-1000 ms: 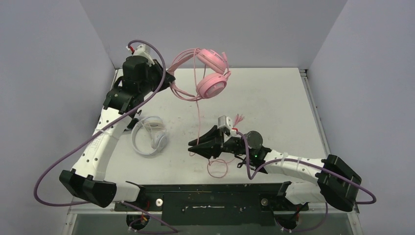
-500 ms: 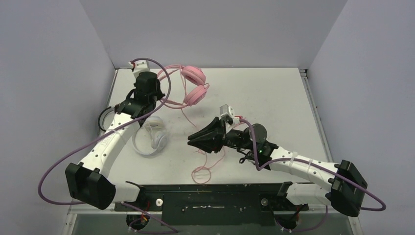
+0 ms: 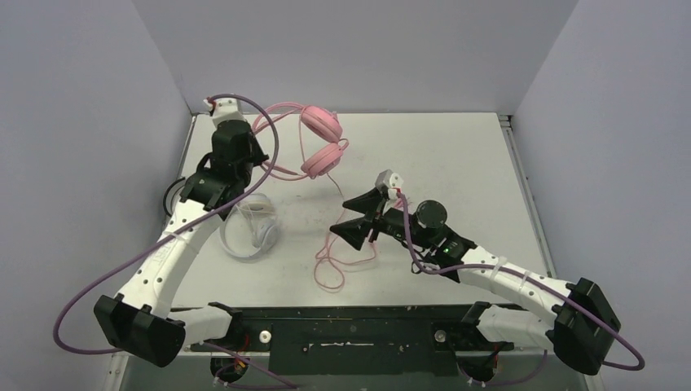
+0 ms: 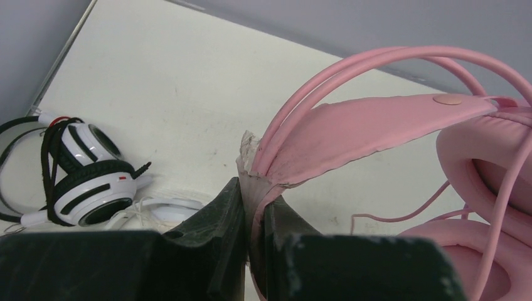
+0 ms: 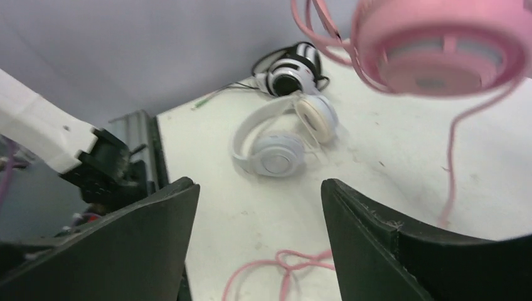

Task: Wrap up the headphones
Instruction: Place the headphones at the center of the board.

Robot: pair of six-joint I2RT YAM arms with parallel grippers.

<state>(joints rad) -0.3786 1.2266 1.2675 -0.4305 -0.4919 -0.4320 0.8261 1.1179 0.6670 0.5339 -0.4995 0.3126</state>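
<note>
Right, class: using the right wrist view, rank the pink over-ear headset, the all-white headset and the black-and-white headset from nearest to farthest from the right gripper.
1. pink over-ear headset, hanging just ahead, upper right.
2. all-white headset, lying flat, centre.
3. black-and-white headset, behind it, farthest back.

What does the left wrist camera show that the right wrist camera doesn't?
Only the left wrist view shows the left fingers shut on the headband of the pink headphones. Only the right wrist view shows the right fingers open and the pink cable looped on the table. Both show the black-and-white headset and part of the pink headphones.
</note>
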